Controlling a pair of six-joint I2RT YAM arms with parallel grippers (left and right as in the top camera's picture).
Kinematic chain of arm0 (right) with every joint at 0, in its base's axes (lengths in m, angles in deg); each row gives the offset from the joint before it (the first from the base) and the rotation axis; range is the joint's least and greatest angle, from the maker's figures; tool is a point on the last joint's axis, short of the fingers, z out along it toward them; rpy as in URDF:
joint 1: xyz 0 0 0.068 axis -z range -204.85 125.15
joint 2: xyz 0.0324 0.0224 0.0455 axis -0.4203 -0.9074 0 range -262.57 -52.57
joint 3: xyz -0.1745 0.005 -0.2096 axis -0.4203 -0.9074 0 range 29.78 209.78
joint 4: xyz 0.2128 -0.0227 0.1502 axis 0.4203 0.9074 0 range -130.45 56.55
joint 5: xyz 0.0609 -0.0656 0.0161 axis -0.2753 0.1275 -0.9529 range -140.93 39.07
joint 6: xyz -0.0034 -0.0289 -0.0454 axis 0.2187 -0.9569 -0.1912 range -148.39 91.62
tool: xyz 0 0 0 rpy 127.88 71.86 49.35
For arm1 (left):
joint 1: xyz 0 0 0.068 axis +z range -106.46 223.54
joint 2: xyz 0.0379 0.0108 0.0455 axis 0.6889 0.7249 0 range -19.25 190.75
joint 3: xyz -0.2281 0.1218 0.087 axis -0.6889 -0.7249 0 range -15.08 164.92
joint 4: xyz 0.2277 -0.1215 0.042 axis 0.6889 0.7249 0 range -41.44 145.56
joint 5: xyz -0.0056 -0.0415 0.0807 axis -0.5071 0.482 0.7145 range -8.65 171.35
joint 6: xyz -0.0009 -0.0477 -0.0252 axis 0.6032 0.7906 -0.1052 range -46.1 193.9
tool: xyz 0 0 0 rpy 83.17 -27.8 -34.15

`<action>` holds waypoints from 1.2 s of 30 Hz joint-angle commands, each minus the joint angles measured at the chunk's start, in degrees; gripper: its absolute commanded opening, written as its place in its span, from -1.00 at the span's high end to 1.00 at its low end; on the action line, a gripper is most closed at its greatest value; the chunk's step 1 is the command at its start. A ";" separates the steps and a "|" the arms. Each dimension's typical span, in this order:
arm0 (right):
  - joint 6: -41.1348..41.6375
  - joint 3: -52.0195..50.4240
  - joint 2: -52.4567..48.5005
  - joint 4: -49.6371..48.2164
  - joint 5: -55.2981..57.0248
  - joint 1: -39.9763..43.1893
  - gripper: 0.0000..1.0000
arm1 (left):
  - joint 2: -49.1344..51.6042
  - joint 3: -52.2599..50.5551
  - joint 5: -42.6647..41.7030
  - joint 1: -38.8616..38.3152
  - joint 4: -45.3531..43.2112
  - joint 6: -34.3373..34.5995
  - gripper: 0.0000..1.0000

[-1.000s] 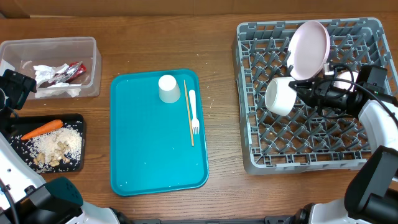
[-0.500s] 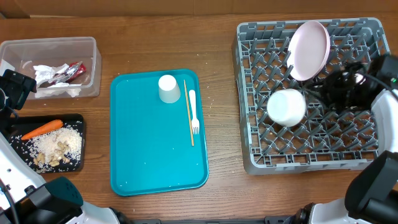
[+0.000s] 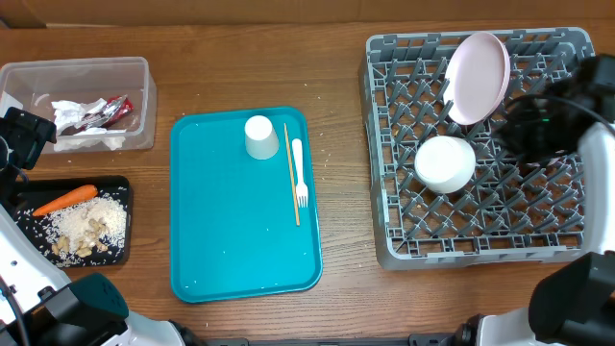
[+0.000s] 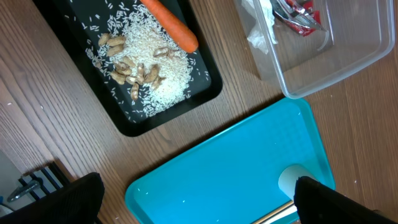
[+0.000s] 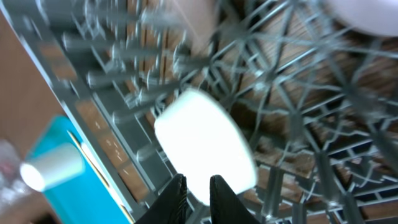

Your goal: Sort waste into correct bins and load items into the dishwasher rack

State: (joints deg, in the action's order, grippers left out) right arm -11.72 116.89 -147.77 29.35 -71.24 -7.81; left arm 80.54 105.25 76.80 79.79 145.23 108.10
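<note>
A white bowl (image 3: 445, 163) rests mouth down on the pegs of the grey dishwasher rack (image 3: 480, 245). My right gripper (image 3: 506, 135) hovers just right of it; in the right wrist view its jaws (image 5: 198, 186) stand a little apart, empty, above the bowl (image 5: 205, 146). A pink plate (image 3: 479, 77) stands on edge at the rack's back. On the teal tray (image 3: 231, 250) are a white cup (image 3: 260, 136), a fork (image 3: 299, 173) and a wooden stick (image 3: 291, 173). My left gripper (image 3: 21, 139) hangs wide open at the far left, its fingers (image 4: 62, 199) empty.
The clear tub (image 3: 135, 72) holds crumpled napkins (image 3: 77, 115) and a red wrapper (image 3: 113, 111). The black tray (image 3: 120, 183) holds a carrot (image 3: 64, 199) and grainy scraps (image 3: 91, 229). Bare wood lies between the teal tray and the rack.
My right gripper let go of the white bowl, which tipped from its side to mouth down in the rack. That gripper then drew back to the right. The left arm stayed still.
</note>
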 commanded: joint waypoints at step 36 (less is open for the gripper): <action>4.61 -9.60 0.68 -7.78 23.19 -16.59 0.92 | 0.24 -0.20 0.55 0.11 0.07 0.52 -1.00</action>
State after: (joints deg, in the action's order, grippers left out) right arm -8.99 107.16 -147.74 21.74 -52.25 -24.51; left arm 80.54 105.25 76.91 79.79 145.23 108.10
